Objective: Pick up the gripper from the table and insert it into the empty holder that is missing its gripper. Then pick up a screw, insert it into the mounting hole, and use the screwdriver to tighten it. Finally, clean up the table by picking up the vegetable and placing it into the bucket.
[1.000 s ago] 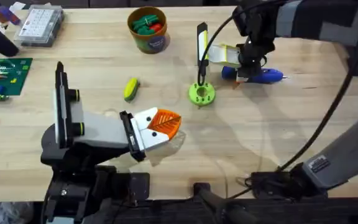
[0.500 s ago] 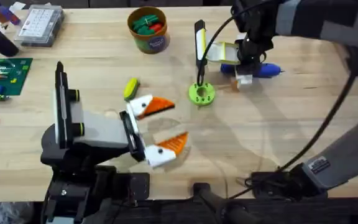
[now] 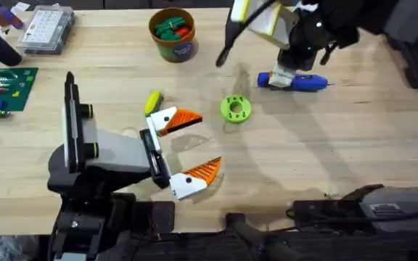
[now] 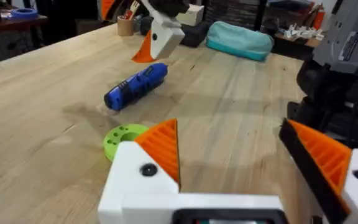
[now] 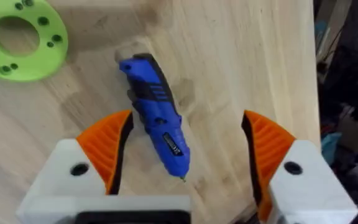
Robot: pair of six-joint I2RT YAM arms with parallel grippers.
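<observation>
On the far left of your wooden table (image 3: 354,145) sit a green circuit board (image 3: 4,88) and a clear parts box (image 3: 46,29). Your left gripper (image 3: 187,148) hovers above the table near the front, its orange-padded jaws spread wide apart and holding nothing. Just beyond its upper finger lies the yellow-green vegetable (image 3: 153,102). Farther back stands the orange bucket (image 3: 173,33), with green and red pieces inside. Right of the vegetable lies a lime-green disc (image 3: 235,109) with holes. Farther right, the blue screwdriver (image 3: 294,80) lies flat on the table. Your right gripper (image 5: 185,152) hovers above it, jaws wide apart on either side, not touching it.
</observation>
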